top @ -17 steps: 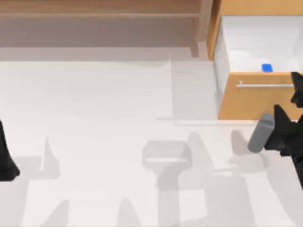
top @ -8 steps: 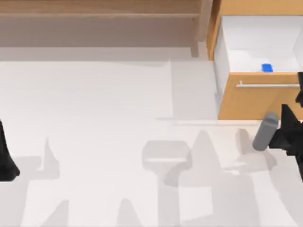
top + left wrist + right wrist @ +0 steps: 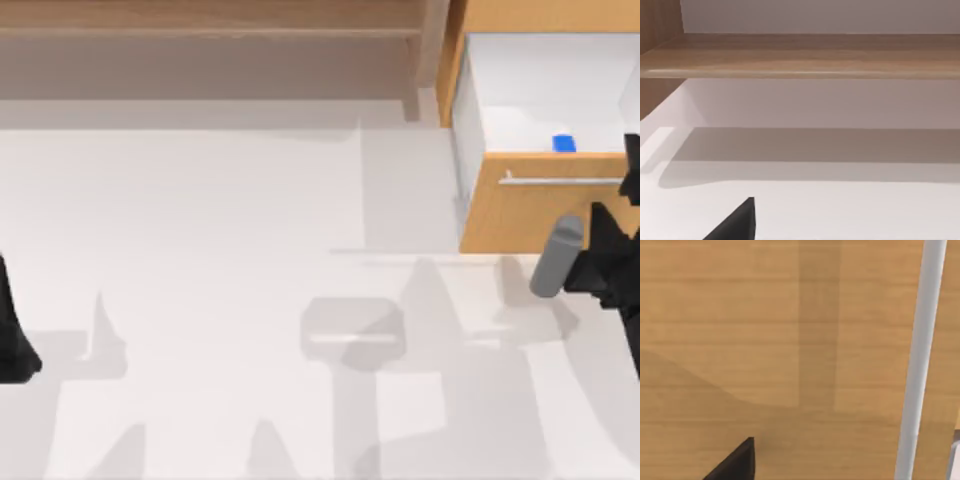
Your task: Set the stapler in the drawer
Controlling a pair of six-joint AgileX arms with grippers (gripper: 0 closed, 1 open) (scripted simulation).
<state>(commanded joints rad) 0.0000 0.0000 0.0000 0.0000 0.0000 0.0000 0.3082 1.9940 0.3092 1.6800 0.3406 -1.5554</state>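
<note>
The blue stapler (image 3: 564, 143) lies inside the open drawer (image 3: 540, 215), on its white floor just behind the orange-brown front panel. A thin silver handle (image 3: 560, 181) runs across that front. My right gripper (image 3: 630, 172) is at the table's right edge, over the right end of the drawer front and apart from the stapler. Its wrist view looks closely at the wooden drawer front (image 3: 765, 340) and the silver handle (image 3: 920, 365). My left gripper (image 3: 12, 335) is parked at the table's left edge.
A long brown wooden shelf (image 3: 210, 25) runs along the back of the table, also seen as the shelf (image 3: 800, 55) in the left wrist view. The white tabletop (image 3: 220, 250) stretches between the two arms.
The right arm has shifted slightly right and then back toward the drawer front. The stapler and the left arm have not moved.
</note>
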